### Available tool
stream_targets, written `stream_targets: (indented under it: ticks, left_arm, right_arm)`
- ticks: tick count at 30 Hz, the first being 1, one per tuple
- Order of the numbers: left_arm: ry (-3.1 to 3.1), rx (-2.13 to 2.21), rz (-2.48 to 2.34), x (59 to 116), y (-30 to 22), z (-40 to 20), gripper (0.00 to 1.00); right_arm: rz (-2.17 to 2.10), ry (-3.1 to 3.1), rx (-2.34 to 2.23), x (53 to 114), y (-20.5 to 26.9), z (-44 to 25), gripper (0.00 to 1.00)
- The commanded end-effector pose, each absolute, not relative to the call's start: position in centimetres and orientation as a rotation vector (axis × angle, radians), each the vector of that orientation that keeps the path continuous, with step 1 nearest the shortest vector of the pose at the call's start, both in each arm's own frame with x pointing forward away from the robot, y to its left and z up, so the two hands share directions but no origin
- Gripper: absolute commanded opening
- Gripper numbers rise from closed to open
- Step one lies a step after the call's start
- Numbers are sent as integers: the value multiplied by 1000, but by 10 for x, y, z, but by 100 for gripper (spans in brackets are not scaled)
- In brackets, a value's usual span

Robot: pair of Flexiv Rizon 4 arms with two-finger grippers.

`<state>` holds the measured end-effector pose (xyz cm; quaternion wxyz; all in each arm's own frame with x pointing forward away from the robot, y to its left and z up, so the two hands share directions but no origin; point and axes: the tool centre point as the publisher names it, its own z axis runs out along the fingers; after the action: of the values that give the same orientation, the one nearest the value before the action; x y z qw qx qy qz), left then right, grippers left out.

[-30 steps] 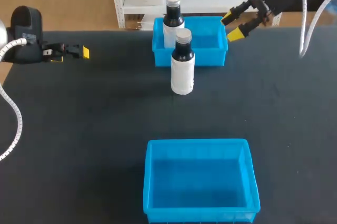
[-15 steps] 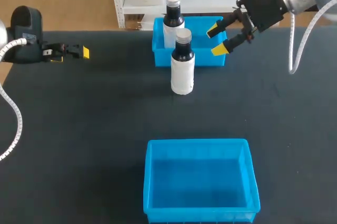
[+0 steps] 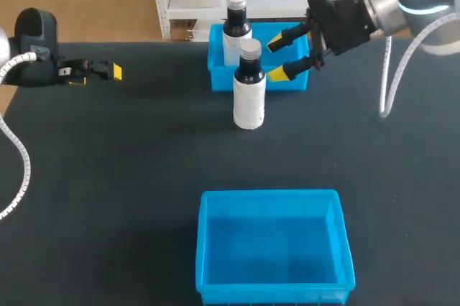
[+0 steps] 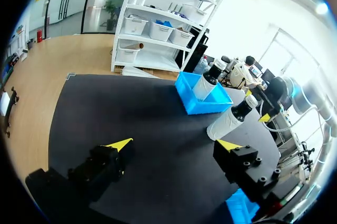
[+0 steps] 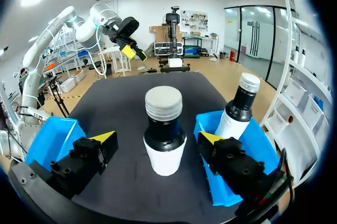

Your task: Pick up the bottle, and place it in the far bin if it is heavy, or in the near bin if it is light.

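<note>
The task is at its very start: nothing is gripped yet. The bottle (image 3: 249, 87) stands upright on the desk (image 3: 129, 177), near the middle and just on the near side of the far bin (image 3: 223, 80). I cannot tell whether it touches the bin wall.

The right end effector (image 3: 276, 59) comes in from the far right and hangs at the level of the bottle's dark neck, its yellow tips pointing left toward it. In the right wrist view the bottle (image 5: 164, 129) sits ahead of and between the spread fingers (image 5: 105, 137), with a clear gap on either side, so the end effector is released and holds nothing. It looks lined up for the grasp, which has not yet been made.

A second bottle (image 3: 234, 26) stands upright inside the far bin, at its left end. The near bin (image 3: 273, 198) at the near edge holds nothing.

The left end effector (image 4: 174, 144) rests at the far left of the desk, well apart from the bottle, its fingers spread wide and holding nothing.

What is left is nearly all of it: closing on the bottle, lifting it, judging its weight and setting it in the matching bin. The weight cannot be read from how things stand, so neither can the right bin.
</note>
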<state>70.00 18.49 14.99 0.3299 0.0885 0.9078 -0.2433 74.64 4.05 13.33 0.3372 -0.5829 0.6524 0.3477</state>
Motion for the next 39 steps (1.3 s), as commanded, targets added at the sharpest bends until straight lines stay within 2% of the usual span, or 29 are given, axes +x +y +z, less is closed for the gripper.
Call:
stream_targets:
  ticks: [1,39]
  left_arm:
    - [2374,231,-636,700,185,150,100]
    - [2374,231,-636,700,185,150,100]
  right_arm:
    - [838,1706,-1477,741,50,132,100]
    - [965,1663,-1528,757,82,118,100]
